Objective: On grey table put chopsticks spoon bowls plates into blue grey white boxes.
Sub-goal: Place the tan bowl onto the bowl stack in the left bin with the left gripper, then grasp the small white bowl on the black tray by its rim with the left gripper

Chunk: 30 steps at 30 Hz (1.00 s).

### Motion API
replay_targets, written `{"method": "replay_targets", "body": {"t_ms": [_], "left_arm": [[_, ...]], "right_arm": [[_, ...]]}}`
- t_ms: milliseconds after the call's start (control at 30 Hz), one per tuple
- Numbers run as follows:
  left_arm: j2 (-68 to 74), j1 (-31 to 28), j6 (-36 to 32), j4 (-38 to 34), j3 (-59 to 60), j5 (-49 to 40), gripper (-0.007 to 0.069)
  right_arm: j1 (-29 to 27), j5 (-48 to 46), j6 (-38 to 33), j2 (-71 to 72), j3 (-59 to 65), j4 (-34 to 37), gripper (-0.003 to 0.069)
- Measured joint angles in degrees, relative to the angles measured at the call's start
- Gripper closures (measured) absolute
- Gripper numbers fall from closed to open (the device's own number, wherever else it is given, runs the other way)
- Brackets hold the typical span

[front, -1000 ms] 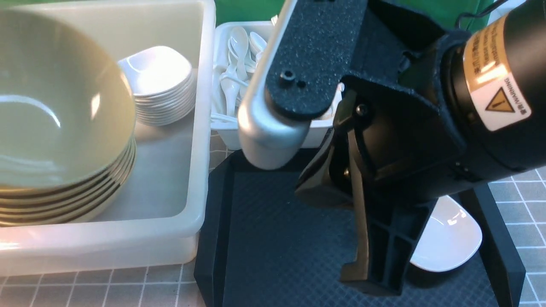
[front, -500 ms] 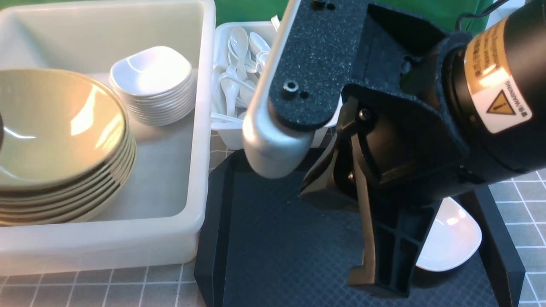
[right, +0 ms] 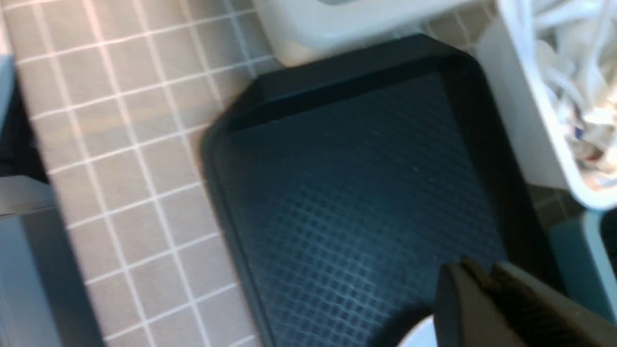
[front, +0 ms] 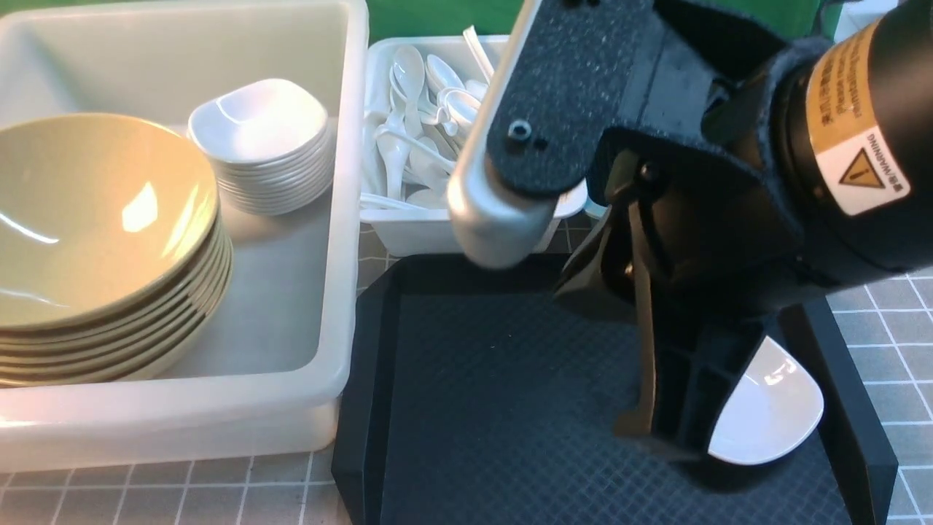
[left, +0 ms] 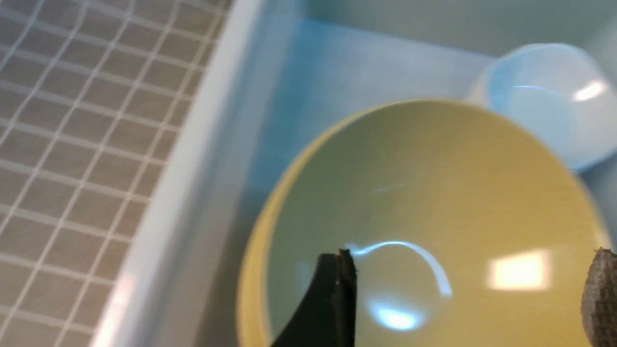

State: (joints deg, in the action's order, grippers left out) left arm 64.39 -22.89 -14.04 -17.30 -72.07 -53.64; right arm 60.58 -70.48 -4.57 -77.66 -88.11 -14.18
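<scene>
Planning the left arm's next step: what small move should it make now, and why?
Probably lift the left pincer straight up, out of the large whitish-grey plastic tub. Its jaws stand wide apart above the top glossy olive-yellow bowl, which rests on the stack of matching bowls with nothing gripping it.

I'm working at a robot test bench, not a real kitchen. The grey table under me is a grid-lined mat and a plain green backdrop closes off the far side. The tableware is staged in plastic boxes, with bowls and plates stacked neatly and spoons heaped together. A yellow warning sticker rides on my own black arm.
</scene>
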Motion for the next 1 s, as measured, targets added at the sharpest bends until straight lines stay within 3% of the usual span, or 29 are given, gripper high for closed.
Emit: {"method": "replay_targets", "body": {"t_ms": [167, 200, 300, 467, 600, 767, 1000], "left_arm": [[-1.78, 15.33, 1.07, -0.18, -2.10, -4.88, 0.0070], [-1.34, 21.90, 2.13, -0.27, -2.10, -6.07, 0.0083], [1.37, 32.20, 5.12, 0.71, -2.10, -6.23, 0.0094], [9.98, 51.11, 9.22, 3.77, -2.10, -2.09, 0.0097], [19.27, 62.00, 10.28, 4.69, -2.35, 5.27, 0.0097], [34.25, 70.03, 10.46, 4.69, -7.97, 10.50, 0.0097], [50.21, 71.71, 10.71, 4.55, -20.34, 10.52, 0.0097]], "right_arm": [[-0.87, -0.89, 3.06, 0.74, 1.18, -1.44, 0.0561], [-2.49, -0.83, 5.09, 2.05, 3.59, -1.51, 0.0561], [-6.57, -0.77, 8.34, 5.87, 8.88, -1.85, 0.0561], [-14.51, -1.05, 13.47, 17.40, 20.09, -2.18, 0.0561], [-18.43, -1.72, 16.25, 27.79, 26.63, -2.20, 0.0561], [-19.23, -1.84, 19.22, 37.73, 32.47, -1.49, 0.0561], [-19.23, -1.89, 20.01, 42.36, 36.26, -1.01, 0.0561]]}}
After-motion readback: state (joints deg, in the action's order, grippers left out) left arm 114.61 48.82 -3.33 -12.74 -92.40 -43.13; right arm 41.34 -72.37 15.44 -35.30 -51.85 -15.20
